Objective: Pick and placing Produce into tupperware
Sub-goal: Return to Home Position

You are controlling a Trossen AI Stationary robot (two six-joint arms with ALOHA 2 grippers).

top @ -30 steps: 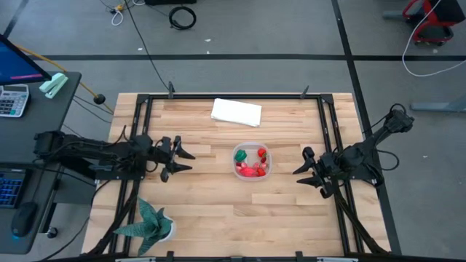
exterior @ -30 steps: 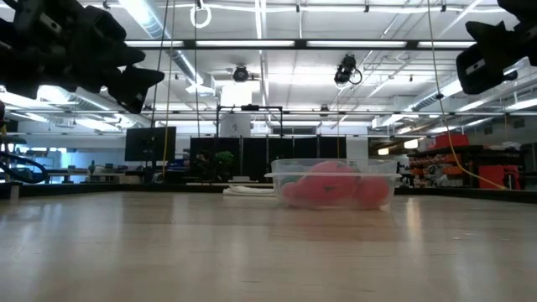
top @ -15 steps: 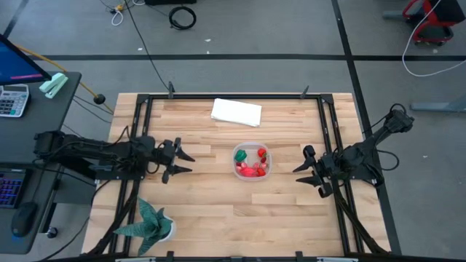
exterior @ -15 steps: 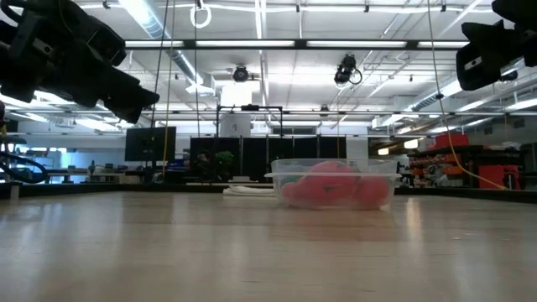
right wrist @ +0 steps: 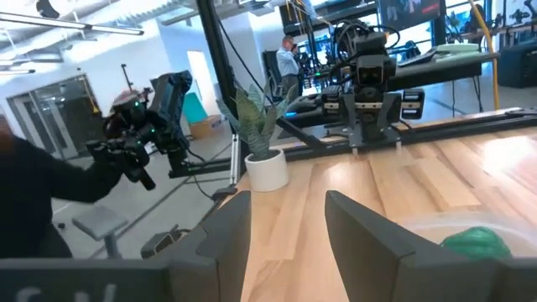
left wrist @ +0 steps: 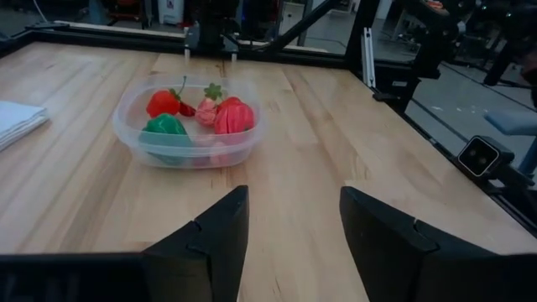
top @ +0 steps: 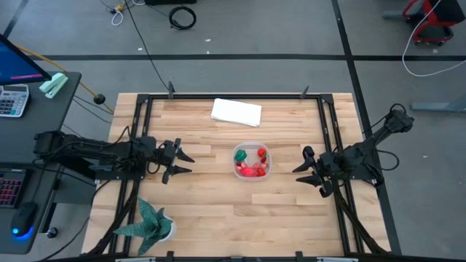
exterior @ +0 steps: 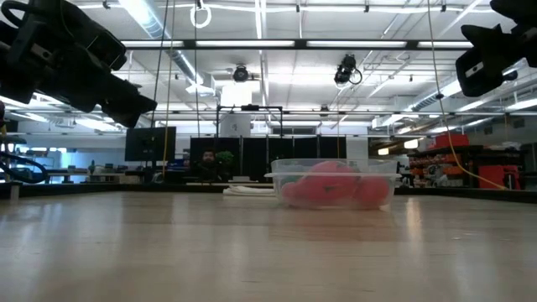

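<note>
The clear tupperware (top: 251, 161) stands on its base at the table's middle; it also shows in the low view (exterior: 334, 183) and the left wrist view (left wrist: 189, 126). Inside lie the produce: red and pink pieces (left wrist: 226, 115) and a green piece (left wrist: 165, 126). My left gripper (top: 183, 162) hovers open and empty to the left of the tupperware, above the table. My right gripper (top: 300, 170) hovers open and empty to its right. In the right wrist view only the tupperware's rim and the green piece (right wrist: 474, 242) show.
A white folded cloth (top: 236, 112) lies at the table's far side. A spiky teal-green plant in a white pot (top: 149, 223) stands at the near left corner. A dark frame (top: 320, 109) runs around the table. Bare wood lies between each gripper and the tupperware.
My left gripper has sunk slightly in the low view. The tupperware and produce have not moved.
</note>
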